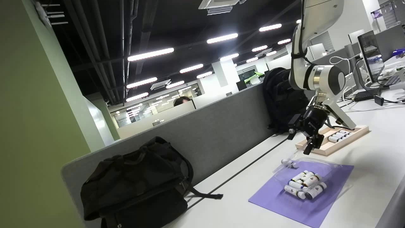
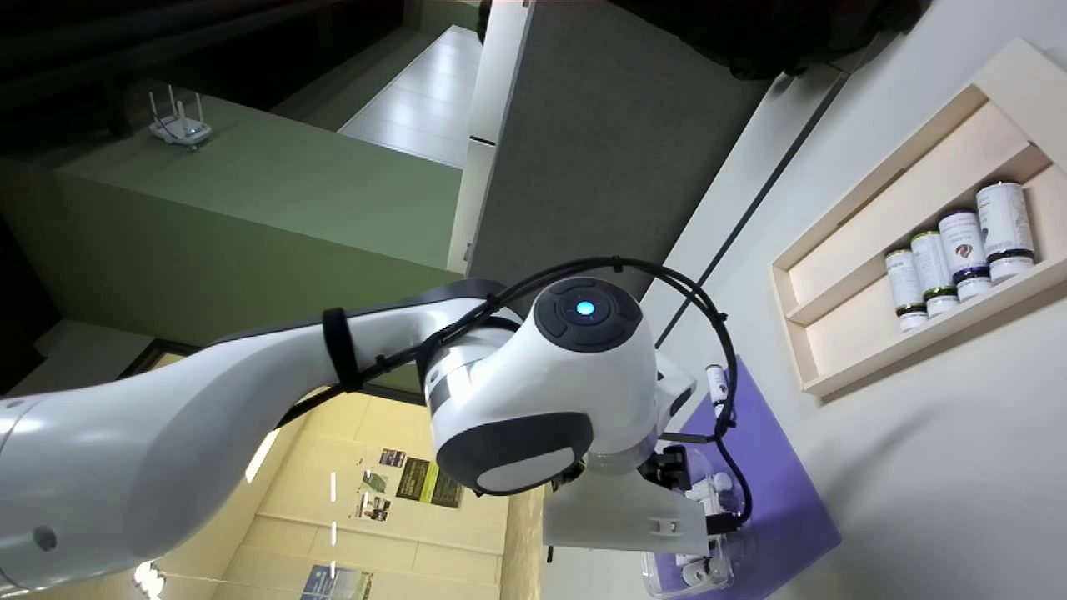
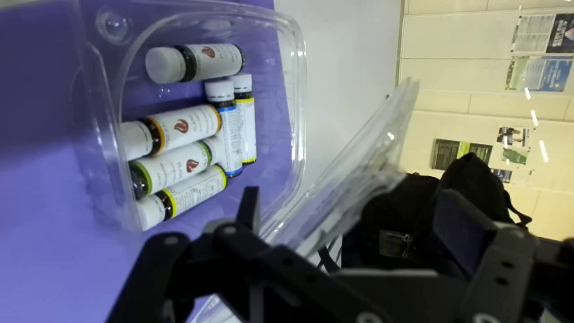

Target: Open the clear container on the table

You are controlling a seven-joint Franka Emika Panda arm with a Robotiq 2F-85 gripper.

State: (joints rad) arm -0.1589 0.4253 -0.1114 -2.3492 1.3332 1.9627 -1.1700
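Note:
The clear container [image 3: 299, 89] lies on a purple mat on the pale table [image 1: 379, 158], with several white-labelled bottles inside. Its clear lid [image 3: 354, 166] stands raised at a slant from one side of it in the wrist view, so the bottles lie uncovered. The container also shows in an exterior view [image 1: 330, 163]; in an exterior view [image 2: 727, 577] the arm partly hides it. My gripper [image 3: 356, 220] is open, its fingers wide apart, close to the lid. In the wrist view the lid's lower part appears between the fingers, not clamped. The gripper [image 1: 300, 143] hovers above the container's far side.
The purple mat [image 1: 269, 196] also bears a loose bottle [image 1: 288, 163]. A wooden tray [image 1: 348, 141] with several bottles stands beyond it. A grey partition [image 1: 221, 129] runs along the table's edge. Dark backpacks [image 1: 136, 186] [image 1: 281, 95] rest against it.

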